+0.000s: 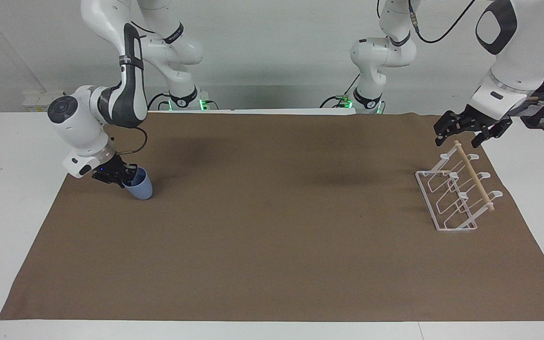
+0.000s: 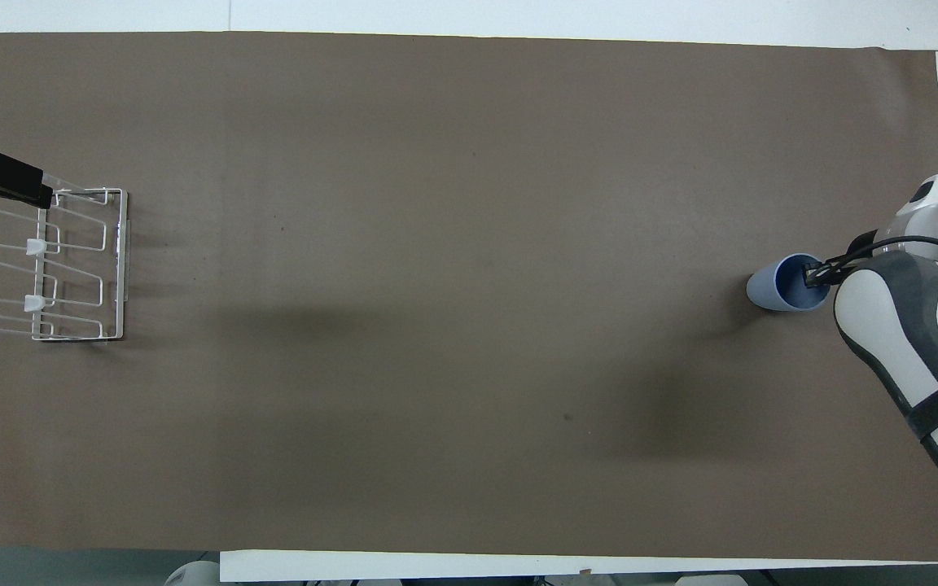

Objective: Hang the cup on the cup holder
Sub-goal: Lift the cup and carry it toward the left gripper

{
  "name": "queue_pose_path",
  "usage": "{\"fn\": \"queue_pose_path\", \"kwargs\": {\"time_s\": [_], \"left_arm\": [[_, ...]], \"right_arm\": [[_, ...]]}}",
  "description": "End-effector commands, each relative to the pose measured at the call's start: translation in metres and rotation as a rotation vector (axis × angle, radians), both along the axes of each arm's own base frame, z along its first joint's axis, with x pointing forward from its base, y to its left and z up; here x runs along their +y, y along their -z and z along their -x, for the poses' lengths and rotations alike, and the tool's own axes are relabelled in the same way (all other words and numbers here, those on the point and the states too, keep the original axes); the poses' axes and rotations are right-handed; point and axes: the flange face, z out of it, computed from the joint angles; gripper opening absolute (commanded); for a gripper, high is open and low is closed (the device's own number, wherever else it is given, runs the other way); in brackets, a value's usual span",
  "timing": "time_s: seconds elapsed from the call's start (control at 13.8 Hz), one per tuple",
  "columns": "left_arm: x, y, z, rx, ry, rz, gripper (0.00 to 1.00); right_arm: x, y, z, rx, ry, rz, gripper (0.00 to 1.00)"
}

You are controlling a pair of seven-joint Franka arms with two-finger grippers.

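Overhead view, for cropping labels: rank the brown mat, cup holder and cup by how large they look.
1. Brown mat, far the largest.
2. Cup holder.
3. Cup, smallest, though the right hand covers part of its rim.

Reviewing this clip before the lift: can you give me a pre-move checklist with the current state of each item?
1. Right gripper shut on cup rim: ok.
2. Cup resting on mat: ok.
3. Grip firm enough to lift: cannot tell.
4. Holder standing at the left arm's end, prongs free: ok.
5. Left gripper open over the holder's rod, waiting: ok.
6. Mat between cup and holder bare: ok.
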Motion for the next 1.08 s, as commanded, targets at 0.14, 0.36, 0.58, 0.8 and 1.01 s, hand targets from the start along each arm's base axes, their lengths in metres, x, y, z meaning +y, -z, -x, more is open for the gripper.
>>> {"fn": "queue_pose_path", "kwargs": {"time_s": [0.14, 0.36, 0.58, 0.8, 1.01], "left_arm": [[0.001, -0.001, 0.01, 0.014, -0.003, -0.001, 1.0], [0.001, 0.0, 0.012, 0.027, -0.011, -0.002, 1.0], [0.004, -0.006, 0.016, 0.031, -0.016, -0.002, 1.0], [0.004, -0.006, 0.024, 0.06, -0.101, -0.012, 1.0], [-0.01, -0.001, 0.02, 0.039, -0.259, 0.072, 1.0]], "right_arm": [[0.008, -0.055, -0.021, 0.04, -0.065, -0.064, 0.0], [0.063, -0.125, -0.035, 0.063, -0.093, -0.232, 0.0], [0.102, -0.167, -0.039, 0.08, 0.018, -0.448, 0.0], [0.177, -0.173, -0.033, 0.147, 0.065, -0.63, 0.0], [0.254, -0.17, -0.024, 0.211, 0.296, -0.802, 0.0]]}}
